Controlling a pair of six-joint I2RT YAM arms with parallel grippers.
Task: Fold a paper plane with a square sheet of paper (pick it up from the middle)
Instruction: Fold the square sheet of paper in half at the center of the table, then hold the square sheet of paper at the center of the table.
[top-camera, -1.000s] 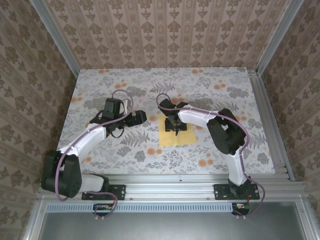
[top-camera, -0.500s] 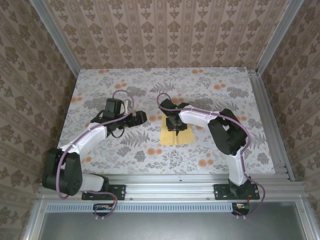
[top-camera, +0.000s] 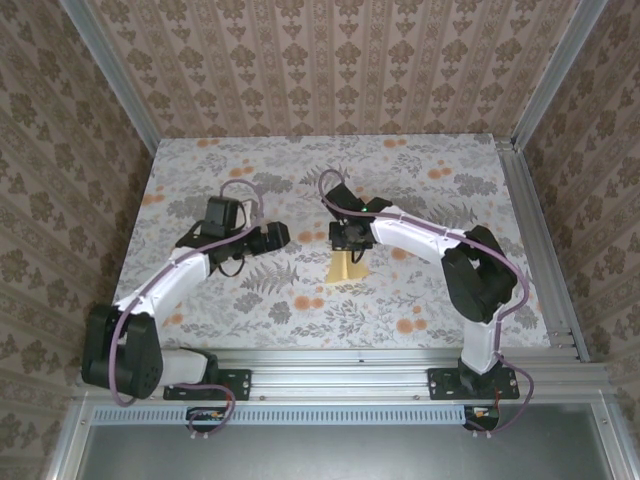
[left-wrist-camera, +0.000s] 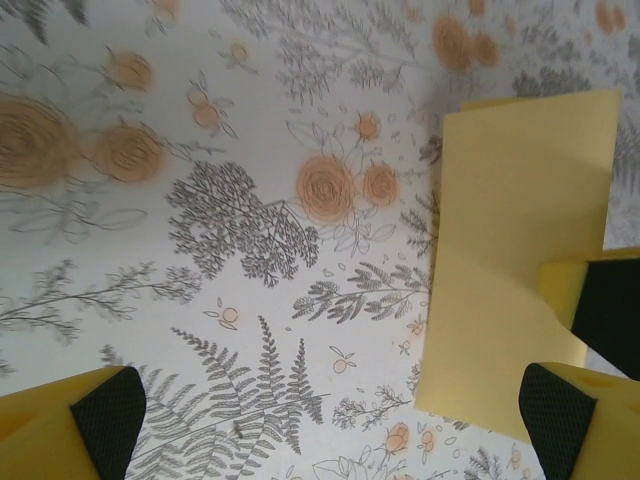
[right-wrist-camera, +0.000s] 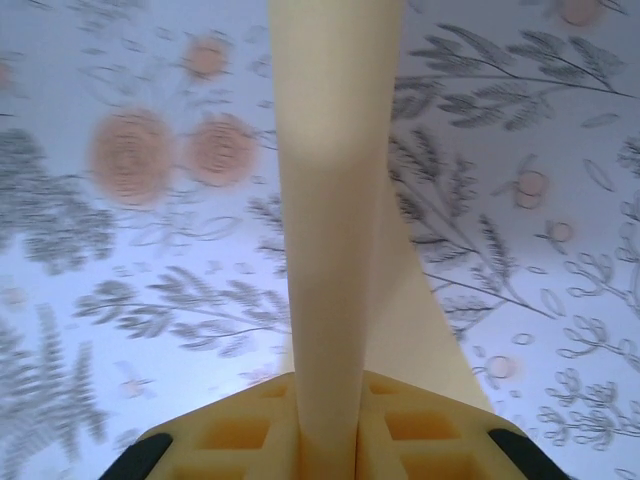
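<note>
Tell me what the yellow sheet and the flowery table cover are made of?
The thin pale-yellow square sheet looks like matte paper: it bends into a fold where the right gripper pinches it. The flowery table cover looks like smooth printed paper or vinyl, flat with no weave showing; I can't tell which.

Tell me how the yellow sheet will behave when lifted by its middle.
Likely floppy: pinched in the right gripper, the square sheet of paper bows into a ridge, its sides drooping. Probably very light and easily creased; it looks thin.

The surface (top-camera: 420, 300) carries a fern-and-flower print. Patterned walls (top-camera: 340, 70) enclose it; an aluminium rail (top-camera: 400, 362) borders its near edge.
</note>
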